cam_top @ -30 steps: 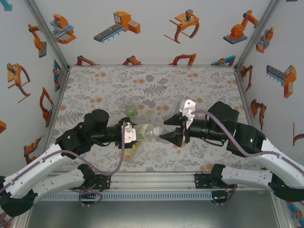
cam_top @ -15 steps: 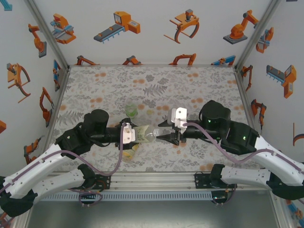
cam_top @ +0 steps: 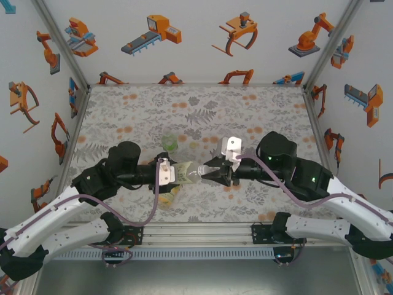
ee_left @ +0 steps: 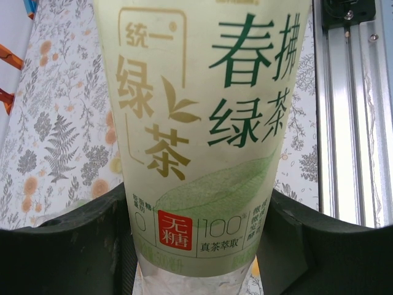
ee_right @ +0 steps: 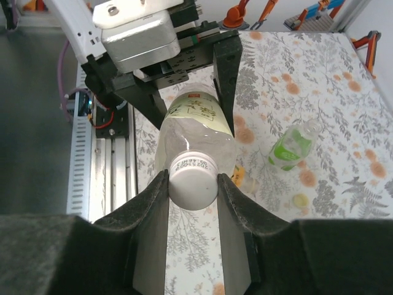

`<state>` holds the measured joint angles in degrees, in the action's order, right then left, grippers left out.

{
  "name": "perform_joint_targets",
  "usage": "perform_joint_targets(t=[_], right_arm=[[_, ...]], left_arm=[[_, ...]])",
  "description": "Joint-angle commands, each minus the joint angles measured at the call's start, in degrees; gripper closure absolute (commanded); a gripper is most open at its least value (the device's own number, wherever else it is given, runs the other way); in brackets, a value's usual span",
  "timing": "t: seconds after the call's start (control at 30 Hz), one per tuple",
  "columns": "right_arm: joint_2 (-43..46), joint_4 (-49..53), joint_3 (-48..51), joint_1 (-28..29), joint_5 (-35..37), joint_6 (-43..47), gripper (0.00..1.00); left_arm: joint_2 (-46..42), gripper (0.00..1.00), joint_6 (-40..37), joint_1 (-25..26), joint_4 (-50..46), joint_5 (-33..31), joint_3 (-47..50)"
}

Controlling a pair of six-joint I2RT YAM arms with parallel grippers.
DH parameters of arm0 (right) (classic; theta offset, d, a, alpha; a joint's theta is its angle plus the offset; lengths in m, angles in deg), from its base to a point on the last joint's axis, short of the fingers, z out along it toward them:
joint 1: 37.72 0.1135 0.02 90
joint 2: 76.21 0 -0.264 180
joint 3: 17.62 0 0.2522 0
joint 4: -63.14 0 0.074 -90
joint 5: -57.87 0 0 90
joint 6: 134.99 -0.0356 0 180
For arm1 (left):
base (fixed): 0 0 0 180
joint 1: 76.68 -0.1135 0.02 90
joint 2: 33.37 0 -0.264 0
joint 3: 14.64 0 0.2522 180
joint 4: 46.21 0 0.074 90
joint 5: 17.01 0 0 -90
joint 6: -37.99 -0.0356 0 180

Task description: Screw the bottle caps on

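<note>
Bottle [ee_left: 202, 135], seemingly empty, in left jaws; cap [ee_right: 193, 179] pinched by right jaws.

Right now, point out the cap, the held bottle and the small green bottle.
cap [ee_right: 193, 178]: right wrist view, flat top.
held bottle [ee_left: 202, 123]: left wrist view, label.
small green bottle [ee_right: 286, 149]: right wrist view, body.

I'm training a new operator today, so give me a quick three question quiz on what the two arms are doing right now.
1. True or false: the left gripper holds the labelled bottle upright.
2. The right gripper is shut on: A the white cap, B the label, C nothing.
3. Fill in: the small green bottle lies on the ____.
Key: 1 false; 2 A; 3 table.
</note>
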<state>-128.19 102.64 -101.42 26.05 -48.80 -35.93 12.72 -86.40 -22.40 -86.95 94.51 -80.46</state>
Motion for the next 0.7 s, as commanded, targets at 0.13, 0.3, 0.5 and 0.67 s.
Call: perform_joint_targets(t=[0.13, 0.3, 0.5, 0.67], right_arm=[[1.5, -7.5, 4.4, -0.2, 20.5, -39.3, 1.0], [1.5, 2.7, 4.2, -0.2, 30.5, -71.8, 1.0], [0.2, 7.5, 2.9, -0.2, 31.5, -81.2, 1.0], [0.8, 5.0, 3.1, -0.2, 31.7, -76.5, 0.94]], left_arm=[[0.9, 1.0, 0.0, 0.1, 2.9, -2.1, -0.4], [1.6, 1.0, -0.8, 0.1, 4.1, -4.2, -0.5], [2.7, 1.0, -1.6, 0.1, 5.0, -4.5, -0.5], [3.7, 1.0, -2.0, 0.1, 4.7, -3.5, -1.0]])
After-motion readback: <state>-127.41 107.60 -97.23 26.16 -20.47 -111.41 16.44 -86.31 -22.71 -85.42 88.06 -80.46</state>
